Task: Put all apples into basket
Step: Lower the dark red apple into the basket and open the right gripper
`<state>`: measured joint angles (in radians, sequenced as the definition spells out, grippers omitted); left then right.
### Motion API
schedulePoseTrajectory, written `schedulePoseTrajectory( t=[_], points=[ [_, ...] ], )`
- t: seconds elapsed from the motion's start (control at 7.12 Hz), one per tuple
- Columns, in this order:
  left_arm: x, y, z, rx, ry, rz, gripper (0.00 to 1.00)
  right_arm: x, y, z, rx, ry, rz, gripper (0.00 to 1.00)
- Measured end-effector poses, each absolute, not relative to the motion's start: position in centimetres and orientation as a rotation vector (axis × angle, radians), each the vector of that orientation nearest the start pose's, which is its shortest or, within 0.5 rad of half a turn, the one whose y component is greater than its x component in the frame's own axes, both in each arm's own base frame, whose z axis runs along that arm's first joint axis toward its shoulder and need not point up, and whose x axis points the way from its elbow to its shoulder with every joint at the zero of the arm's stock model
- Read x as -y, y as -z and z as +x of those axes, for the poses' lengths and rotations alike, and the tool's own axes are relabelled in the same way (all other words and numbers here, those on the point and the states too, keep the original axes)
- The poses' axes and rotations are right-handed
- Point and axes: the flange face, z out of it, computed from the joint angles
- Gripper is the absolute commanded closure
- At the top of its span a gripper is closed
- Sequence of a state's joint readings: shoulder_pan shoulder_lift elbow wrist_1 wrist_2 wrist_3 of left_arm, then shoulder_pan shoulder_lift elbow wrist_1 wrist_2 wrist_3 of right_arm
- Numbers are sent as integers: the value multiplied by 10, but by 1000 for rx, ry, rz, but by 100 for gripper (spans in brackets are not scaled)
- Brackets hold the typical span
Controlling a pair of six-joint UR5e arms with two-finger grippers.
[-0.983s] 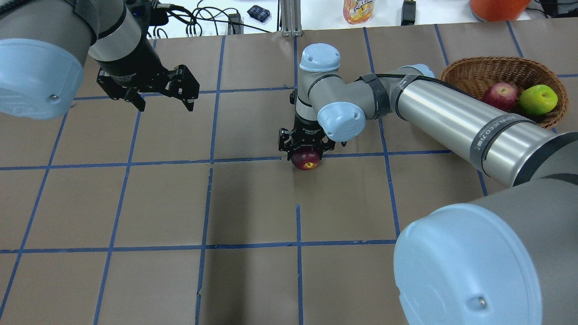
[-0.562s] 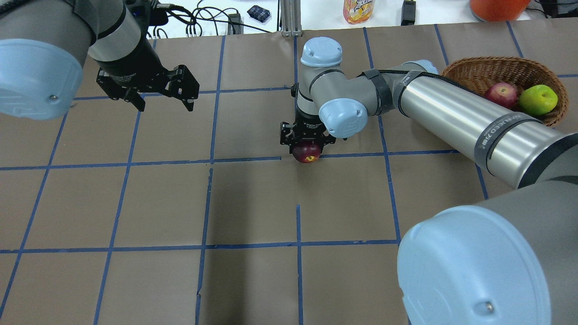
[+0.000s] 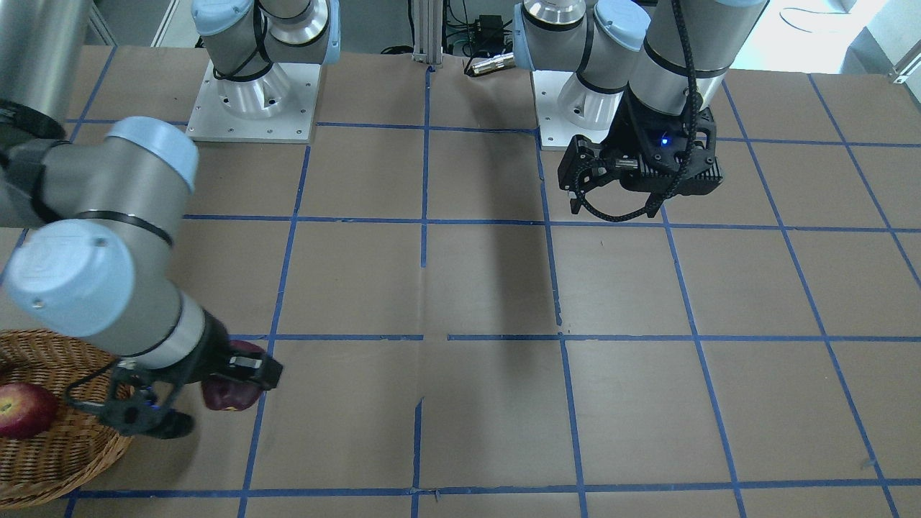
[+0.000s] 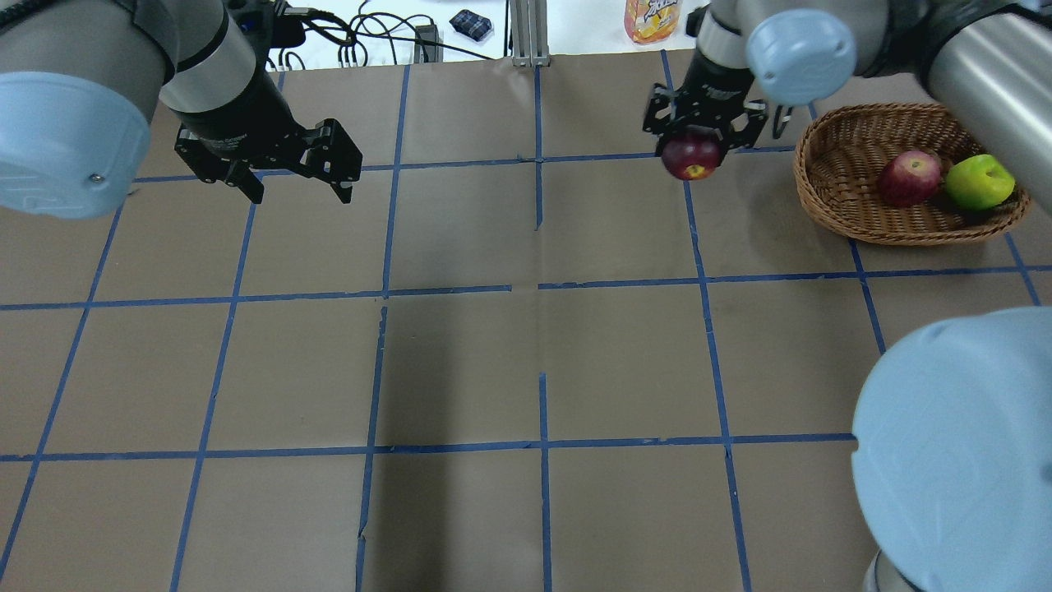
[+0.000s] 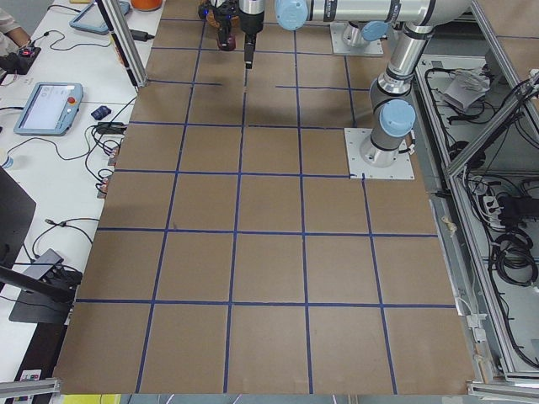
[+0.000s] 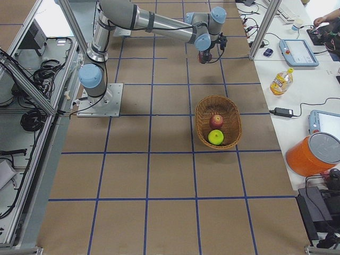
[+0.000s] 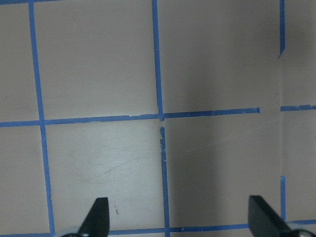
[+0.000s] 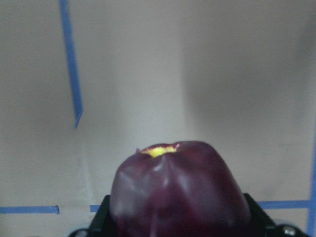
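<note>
My right gripper (image 4: 694,148) is shut on the dark maroon apple (image 4: 693,158) and holds it above the table, a short way left of the wicker basket (image 4: 904,237). The wrist view shows the apple (image 8: 180,192) between the jaws, its yellow dimple facing out. The front view shows it (image 3: 229,392) just beside the basket (image 3: 65,460). The red apple (image 4: 910,177) and the lime green apple (image 4: 978,182) lie in the basket. My left gripper (image 4: 301,196) is open and empty, hovering over the far left of the table; its wrist view (image 7: 180,219) shows only taped brown paper.
A juice bottle (image 4: 653,18), cables and an aluminium post (image 4: 526,33) stand past the table's far edge. An orange bucket (image 4: 904,12) is at the far right. Blue tape lines grid the brown table.
My right arm has lifted the maroon apple from the table's middle and carried it to the far right, close to the basket. The left arm has not moved.
</note>
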<state>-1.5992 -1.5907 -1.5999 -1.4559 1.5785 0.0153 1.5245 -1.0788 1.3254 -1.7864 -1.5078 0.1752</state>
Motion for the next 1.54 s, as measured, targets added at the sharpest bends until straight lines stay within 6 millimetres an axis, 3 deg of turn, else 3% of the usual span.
schedulePoseTrajectory(
  t=[0.28, 0.56, 0.7, 0.98, 1.4, 1.54],
  points=[
    [502, -474, -147, -3132, 99, 68, 0, 696, -350, 2, -3126, -28, 357, 100],
    [502, -474, -147, -3132, 99, 68, 0, 703, -319, -83, -3128, -60, 381, 100],
    [502, -474, -147, -3132, 99, 68, 0, 707, -299, -103, -3128, -63, 397, 100],
    [502, -475, -147, -3132, 102, 67, 0, 705, -270, -112, -3116, -125, 418, 100],
    [502, -476, -147, -3132, 105, 67, 0, 698, -241, -110, -3107, -134, 425, 0],
    [502, -477, -147, -3133, 106, 67, 0, 699, -237, -110, -3110, -121, 420, 0]
  ],
)
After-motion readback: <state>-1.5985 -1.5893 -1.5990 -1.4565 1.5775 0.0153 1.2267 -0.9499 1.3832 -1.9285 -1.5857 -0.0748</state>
